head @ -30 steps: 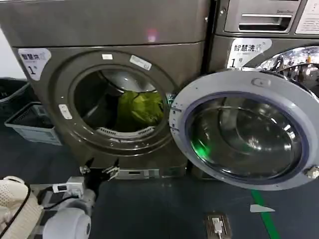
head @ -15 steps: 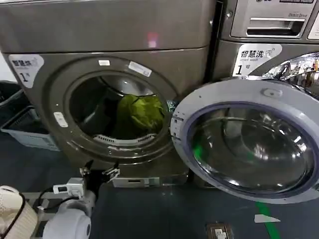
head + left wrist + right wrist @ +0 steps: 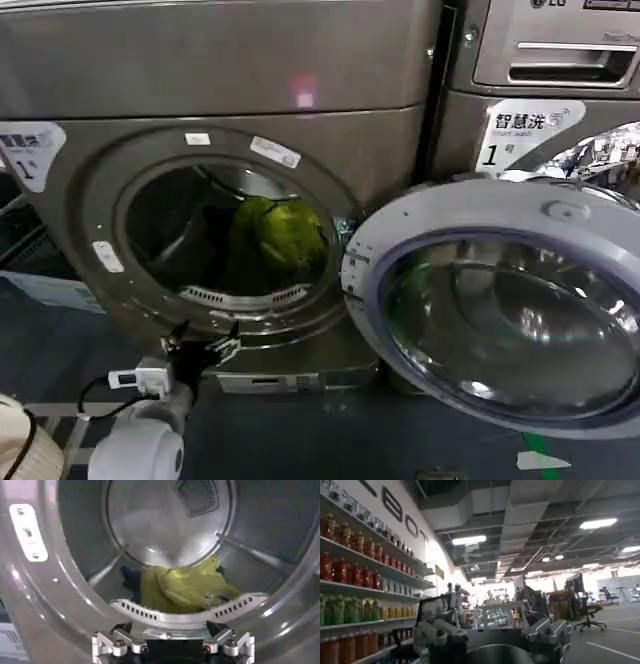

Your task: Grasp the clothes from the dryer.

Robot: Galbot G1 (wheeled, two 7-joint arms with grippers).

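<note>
Head view, near to far: left tool (image 3: 203, 342) low before the dryer (image 3: 220, 80), fingers spread, holding nothing, just outside the porthole's lower rim. Door (image 3: 500, 310) swung wide open to the right. Clothes (image 3: 282, 232), a yellow-green bundle, on the drum floor, right of centre, behind the slotted lint grille (image 3: 185, 614). Right tool (image 3: 492, 632) faces a room with stocked shelves (image 3: 360, 587), fingers apart, empty.

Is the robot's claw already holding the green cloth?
No, the left gripper hangs open outside the dryer, while the clothes lie untouched in the drum.
</note>
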